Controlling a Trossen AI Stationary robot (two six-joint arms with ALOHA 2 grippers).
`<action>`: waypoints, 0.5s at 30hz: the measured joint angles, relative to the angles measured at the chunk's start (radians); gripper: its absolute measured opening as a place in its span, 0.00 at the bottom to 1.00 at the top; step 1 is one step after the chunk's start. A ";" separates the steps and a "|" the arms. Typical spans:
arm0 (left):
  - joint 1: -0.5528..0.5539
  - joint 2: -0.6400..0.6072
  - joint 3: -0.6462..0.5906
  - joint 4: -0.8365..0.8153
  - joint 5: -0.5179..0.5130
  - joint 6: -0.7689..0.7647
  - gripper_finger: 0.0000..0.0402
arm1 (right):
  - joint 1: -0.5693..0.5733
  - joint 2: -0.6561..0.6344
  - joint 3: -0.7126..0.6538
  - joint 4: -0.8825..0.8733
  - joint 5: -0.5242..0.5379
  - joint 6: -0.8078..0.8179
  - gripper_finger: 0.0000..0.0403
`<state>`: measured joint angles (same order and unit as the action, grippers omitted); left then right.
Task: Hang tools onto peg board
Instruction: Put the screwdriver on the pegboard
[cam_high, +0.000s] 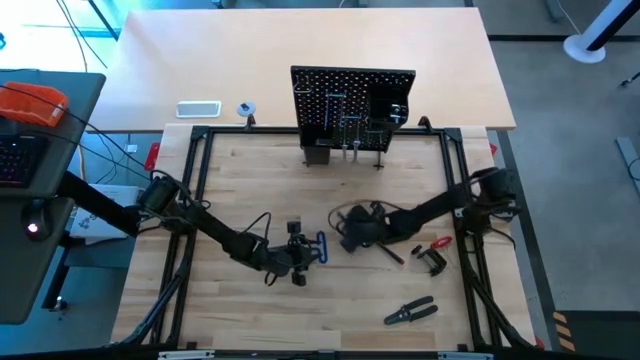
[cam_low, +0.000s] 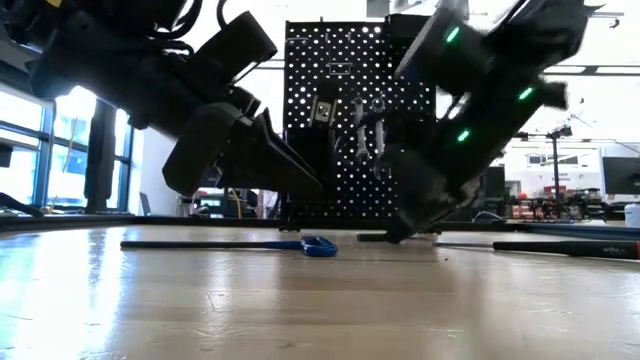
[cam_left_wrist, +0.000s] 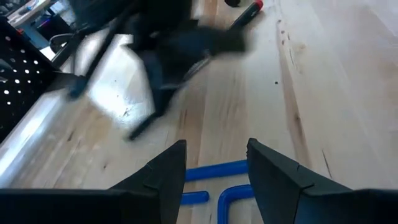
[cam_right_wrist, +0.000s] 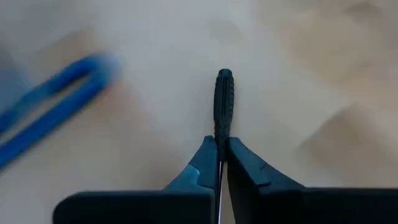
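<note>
Mid-frame on the desk (cam_high: 300, 320), the right tool (cam_right_wrist: 221, 142) pinches a screwdriver (cam_right_wrist: 223, 99), the left tool (cam_left_wrist: 214, 169) spread over the blue key (cam_left_wrist: 214, 169)

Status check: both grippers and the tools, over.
Right gripper shut on black-handled screwdriver at table. Left gripper open over blue key. Nothing blocking.

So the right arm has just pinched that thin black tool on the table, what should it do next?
Probably lift it straight up a little. The right gripper has its fingers shut on the thin screwdriver, which seems to lie flat on the table. It must clear the wood before going to the peg board behind. The left gripper hovers open over the blue bent key.
</note>
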<state>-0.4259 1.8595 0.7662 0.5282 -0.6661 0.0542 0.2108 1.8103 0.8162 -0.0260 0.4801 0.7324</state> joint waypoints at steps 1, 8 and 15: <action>0.002 0.000 0.000 0.001 -0.001 0.000 0.39 | 0.016 -0.018 0.000 -0.008 -0.009 -0.001 0.01; 0.029 0.000 0.000 0.017 -0.003 0.001 0.39 | 0.078 -0.108 0.001 -0.050 0.013 -0.004 0.01; 0.063 -0.002 0.001 0.053 -0.002 -0.017 0.39 | 0.098 -0.133 0.002 -0.042 -0.001 -0.024 0.01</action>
<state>-0.3631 1.8580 0.7670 0.5812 -0.6686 0.0369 0.3087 1.6769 0.8177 -0.0676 0.4789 0.7085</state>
